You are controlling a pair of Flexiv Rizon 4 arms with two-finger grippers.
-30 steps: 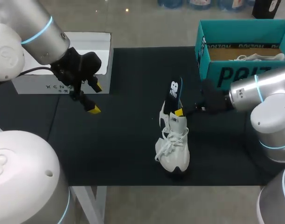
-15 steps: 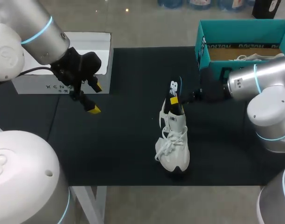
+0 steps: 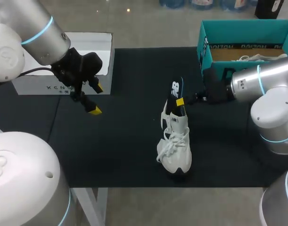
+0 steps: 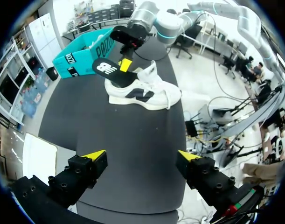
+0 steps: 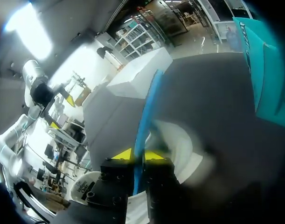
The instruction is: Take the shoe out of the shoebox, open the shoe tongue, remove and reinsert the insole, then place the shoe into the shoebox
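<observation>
On table [image 3: 125, 141], white laced shoe [image 3: 176, 146] (insole [image 3: 176, 90] protruding)

Matt white cloth shoe [image 3: 176, 151], smooth dark insole [image 3: 176, 91], teal cardboard shoebox [image 3: 247, 33], matt black tabletop [image 3: 125, 141].

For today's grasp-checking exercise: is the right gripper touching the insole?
Touching. The right wrist view shows the insole edge-on, pinched between both yellow tips of the right gripper.

Insole [image 3: 176, 94] lower end is hidden inside the shoe [image 3: 176, 150]. Right wrist view: shoe is a blur behind the insole, shoebox [image 5: 268, 79] is cut off at the rim.
</observation>
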